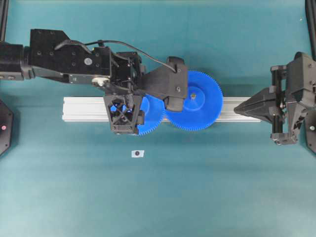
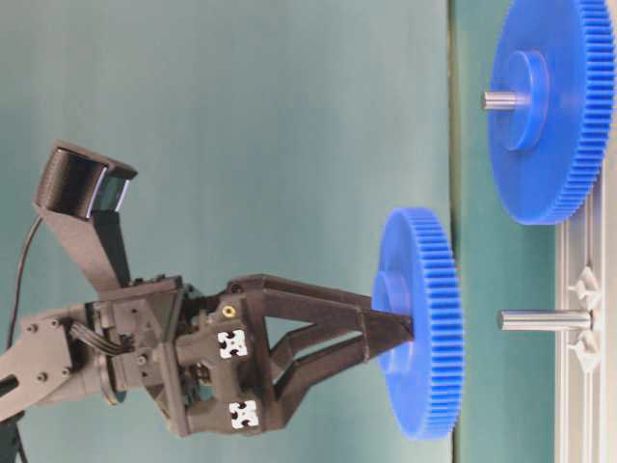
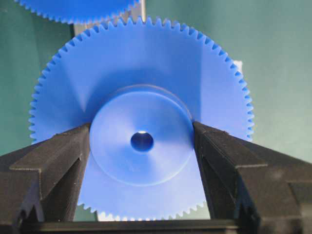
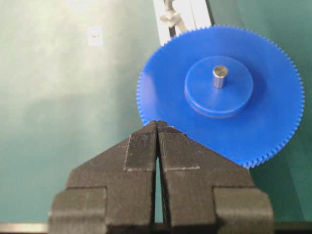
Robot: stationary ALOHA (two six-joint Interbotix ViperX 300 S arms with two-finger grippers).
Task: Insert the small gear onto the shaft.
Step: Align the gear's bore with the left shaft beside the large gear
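Left gripper (image 3: 142,146): fingers set on either side of the raised round hub of the small gear (image 3: 141,97), pressing against the hub's rim and clamping it; in the table-level view the fingertips (image 2: 390,333) meet the hub from the left.

Small gear: held clear of the rail in the left claw, toothed disc facing the wrist camera squarely, dark centre hole between the two fingers; from overhead only part of its toothed edge (image 1: 150,118) shows past the claw, over the aluminium bar (image 1: 81,108).

Shaft (image 2: 545,319): a bare grey pin standing out from the bar, just beyond the gear's far face and roughly level with the claw's fingertips; a gap shows between pin tip and gear, so the gear is not yet on it.

Wider blue gear (image 1: 193,100): seated on the bar beside the left claw, on the side toward the right arm, its own pin (image 4: 219,76) through its hub; its teeth lie close to those of the small gear.

Right gripper (image 4: 157,127): fingers together, nothing between them, tips just short of the wide gear's toothed edge, over the end of the bar.

Small pale tag (image 1: 138,153): lying on the green table (image 1: 158,197), apart from the bar, nearer the left claw than the right.
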